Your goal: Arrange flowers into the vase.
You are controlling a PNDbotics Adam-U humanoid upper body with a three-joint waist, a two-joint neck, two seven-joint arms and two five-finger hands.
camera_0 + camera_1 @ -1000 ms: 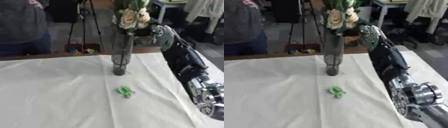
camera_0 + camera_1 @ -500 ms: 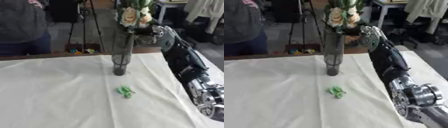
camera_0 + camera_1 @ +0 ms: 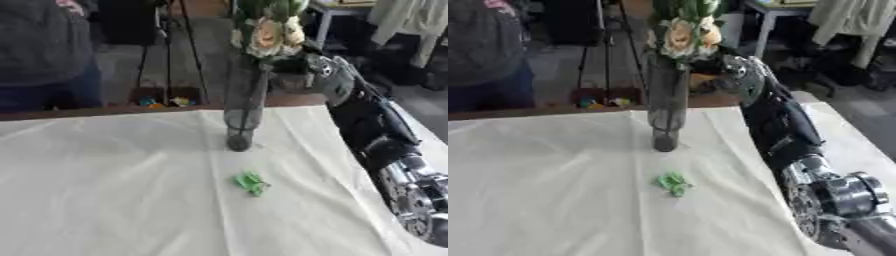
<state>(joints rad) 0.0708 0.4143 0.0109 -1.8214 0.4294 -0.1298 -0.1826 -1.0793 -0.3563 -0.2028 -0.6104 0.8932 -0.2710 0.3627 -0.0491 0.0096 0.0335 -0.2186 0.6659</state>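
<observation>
A tall dark glass vase [image 3: 244, 107] stands upright near the far edge of the cloth-covered table [image 3: 105, 200]. Cream roses with green leaves [image 3: 271, 35] sit at its mouth. My right hand [image 3: 302, 67] is raised just right of the vase top, right beside the blooms; its fingers are hidden behind the flowers and the wrist. A small green leaf scrap [image 3: 252, 182] lies on the cloth in front of the vase. My left hand shows in neither view.
My right forearm [image 3: 385, 145] runs down the right side of the table. A person [image 3: 44, 50] is at the far left behind the table. Tripod legs [image 3: 175, 45] and furniture stand beyond the far edge.
The flowers and my right hand have barely shifted, staying at the vase mouth. The leaf scrap and vase have not moved.
</observation>
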